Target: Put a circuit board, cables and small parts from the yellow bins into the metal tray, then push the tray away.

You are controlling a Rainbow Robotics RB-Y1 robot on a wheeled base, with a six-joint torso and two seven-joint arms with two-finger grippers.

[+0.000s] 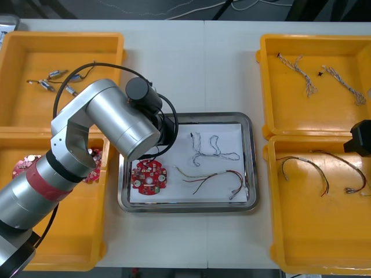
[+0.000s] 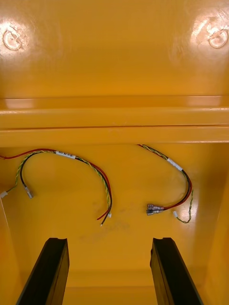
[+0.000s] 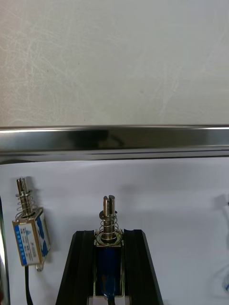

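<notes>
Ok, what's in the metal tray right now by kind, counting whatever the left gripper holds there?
Round red circuit board: 1
Twisted blue and white cable: 1
Red and yellow cable: 1
Loose small metal part: 1
Held small metal part, in the left gripper shut on it: 1
Total: 5, with 4 lying in the metal tray.

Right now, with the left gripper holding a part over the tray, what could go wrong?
1. The left gripper is shut on a small part right beside a second part lying in the tray; releasing or pulling back may knock it.
2. The tray's rim is just ahead of the fingers; any forward move could hit it.
</notes>
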